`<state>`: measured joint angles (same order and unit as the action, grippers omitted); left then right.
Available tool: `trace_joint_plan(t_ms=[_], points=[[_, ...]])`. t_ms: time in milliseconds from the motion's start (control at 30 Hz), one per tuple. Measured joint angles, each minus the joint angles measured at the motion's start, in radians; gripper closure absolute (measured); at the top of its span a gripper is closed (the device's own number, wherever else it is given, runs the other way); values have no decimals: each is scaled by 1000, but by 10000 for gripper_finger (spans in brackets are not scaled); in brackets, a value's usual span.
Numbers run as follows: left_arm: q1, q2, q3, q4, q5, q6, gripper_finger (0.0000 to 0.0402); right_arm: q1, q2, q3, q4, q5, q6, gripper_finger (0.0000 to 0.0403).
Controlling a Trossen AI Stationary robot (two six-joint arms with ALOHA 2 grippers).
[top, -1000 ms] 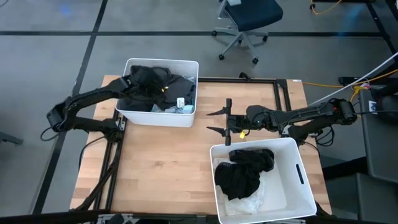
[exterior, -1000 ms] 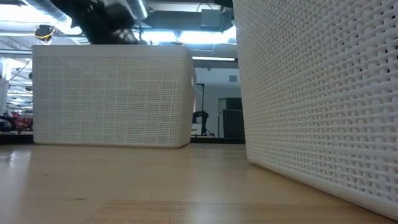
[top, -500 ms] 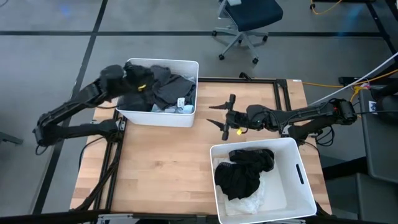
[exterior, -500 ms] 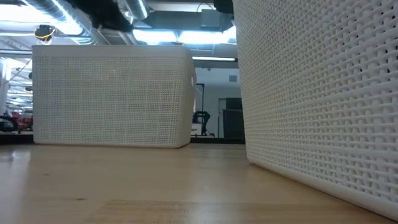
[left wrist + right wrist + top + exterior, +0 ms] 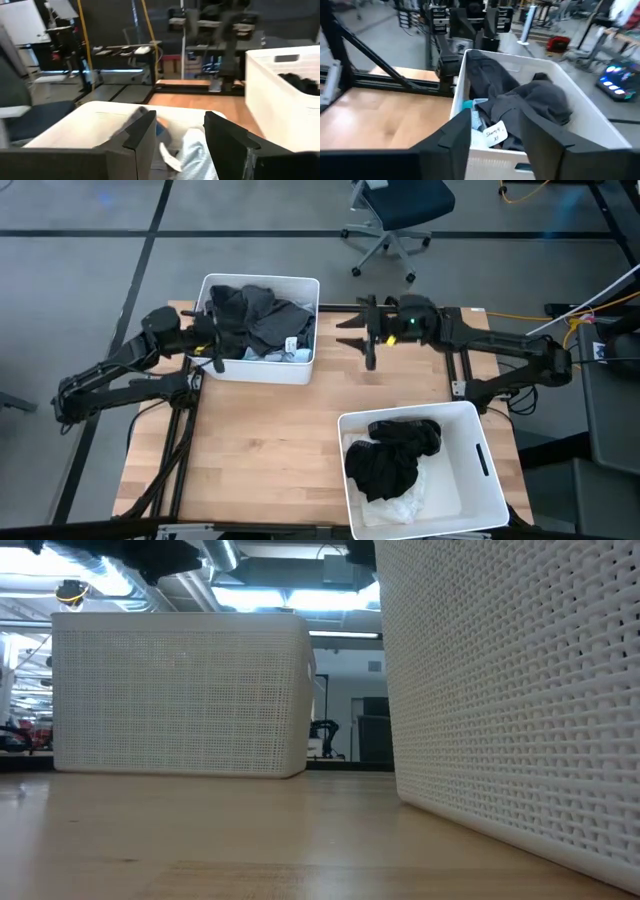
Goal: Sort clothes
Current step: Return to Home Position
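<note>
Both part open & empty: left end effector (image 5: 212,340) at far bin (image 5: 260,278) left wall, right end effector (image 5: 358,332) just right of it, clothes (image 5: 262,318) inside; retract arms high, w/o snagging rim.

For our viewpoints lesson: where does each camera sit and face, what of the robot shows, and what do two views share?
High: overhead, facing down at a slant; left gripper, right gripper.
Low: tabletop level, facing far white lattice plastic bin and near bin; dark left arm above.
Left wrist: on left arm, facing across far bin; own fingers.
Right wrist: on right arm, facing dark grey clothes in far bin; own fingers.
Wrist views share the far bin.
</note>
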<state>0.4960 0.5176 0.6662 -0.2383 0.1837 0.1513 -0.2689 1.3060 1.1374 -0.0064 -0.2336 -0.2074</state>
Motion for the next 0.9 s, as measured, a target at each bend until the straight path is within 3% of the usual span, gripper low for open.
trace_joint_plan(t_ms=[233, 400, 600, 900], points=[[-44, -91, -148, 121, 16, -46, 247, -102, -33, -132, 13, -259, 50, 335], [-64, -131, -224, 185, 16, -61, 247, -100, -130, -267, 84, -234, 52, 395], [-68, -144, -251, 207, 16, -70, 247, -106, -308, -435, 196, -124, 79, 381], [-67, -143, -251, 240, 15, -80, 247, -173, -523, -648, 251, -124, 145, 384]])
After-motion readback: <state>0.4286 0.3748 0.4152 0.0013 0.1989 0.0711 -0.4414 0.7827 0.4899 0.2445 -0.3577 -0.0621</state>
